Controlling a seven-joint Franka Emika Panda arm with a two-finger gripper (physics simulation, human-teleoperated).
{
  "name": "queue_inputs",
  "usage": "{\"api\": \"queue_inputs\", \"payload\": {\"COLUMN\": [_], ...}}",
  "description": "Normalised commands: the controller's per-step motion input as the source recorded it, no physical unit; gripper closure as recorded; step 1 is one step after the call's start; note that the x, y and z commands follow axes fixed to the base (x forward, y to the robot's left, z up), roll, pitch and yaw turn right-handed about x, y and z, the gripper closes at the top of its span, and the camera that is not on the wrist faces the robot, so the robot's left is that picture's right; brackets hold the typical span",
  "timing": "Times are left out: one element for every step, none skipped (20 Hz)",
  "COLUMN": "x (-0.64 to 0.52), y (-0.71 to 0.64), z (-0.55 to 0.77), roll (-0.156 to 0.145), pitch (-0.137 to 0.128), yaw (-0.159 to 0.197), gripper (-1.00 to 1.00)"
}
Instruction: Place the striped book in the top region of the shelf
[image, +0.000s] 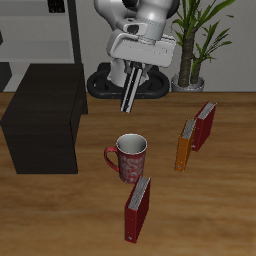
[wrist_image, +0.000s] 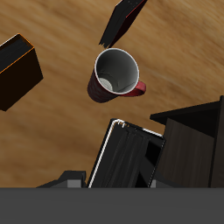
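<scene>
The striped book (image: 131, 90) hangs tilted in the air above the table, with my gripper (image: 136, 70) shut on its upper end. In the wrist view the striped book (wrist_image: 125, 157) shows its black-and-white cover close to the camera. The shelf (image: 45, 118), a dark boxy unit, stands on the table beside and below the held book, apart from it. Its dark edge (wrist_image: 194, 131) lies next to the book in the wrist view.
A red mug (image: 130, 157) (wrist_image: 116, 73) stands under the gripper, nearer the front edge. A dark red book (image: 138, 208) stands in front of it. An orange book (image: 185, 145) and another dark red book (image: 204, 125) stand together. A pale grey rack (image: 50, 30) and a potted plant (image: 200, 40) are at the back.
</scene>
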Motion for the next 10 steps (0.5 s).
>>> {"api": "queue_inputs", "payload": {"x": [0.07,0.00,0.16,0.09,0.12,0.06,0.06,0.03,0.09,0.17], "y": [-0.23,0.00,-0.36,-0.25,-0.15,-0.18,-0.18,-0.08,-0.14,-0.05], "z": [0.13,0.00,0.00,0.08,0.11,0.05,0.12,0.17,0.09,0.02], "roll": [-0.161,0.000,-0.134,-0.120,-0.088,-0.090,-0.133,-0.061,-0.124,-0.073], "pitch": [-0.034,0.000,0.046,0.008,-0.036,0.037,0.043,-0.071,0.001,0.025], "yaw": [0.001,0.000,-0.015,-0.013,0.017,-0.048,-0.095,0.040,-0.092,-0.016], "gripper": [1.00,1.00,1.00,1.00,1.00,1.00,1.00,1.00,1.00,1.00]}}
